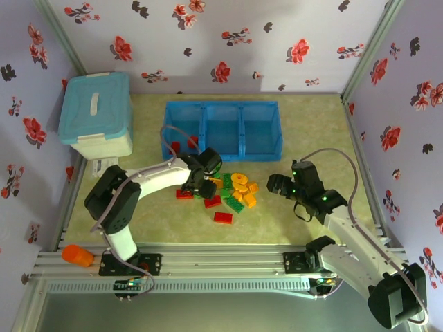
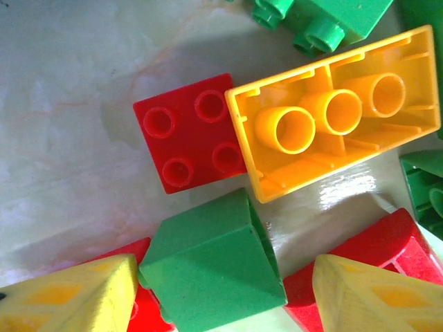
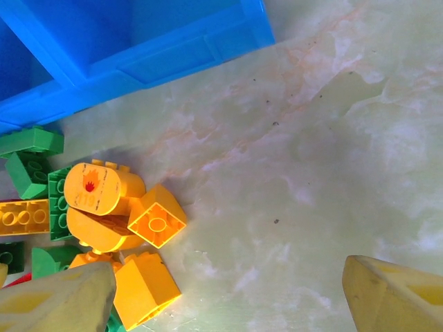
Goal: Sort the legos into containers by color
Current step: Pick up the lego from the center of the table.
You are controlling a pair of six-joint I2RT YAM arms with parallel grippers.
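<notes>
Green and wedge-shaped, one brick [image 2: 214, 266] is sitting between the spread jaws of my left gripper [image 2: 221, 301], low over the lego pile [image 1: 232, 192] just before the blue tray [image 1: 223, 105]. I am judging this a pick: next, closing on green alone, clear of neighbouring reds. My right gripper [image 3: 225, 301] is hanging wide open beside the pile.

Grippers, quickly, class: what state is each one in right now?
Left gripper: open, straddling a green brick, not clamped on it.
Right gripper: open, holding nothing.
</notes>
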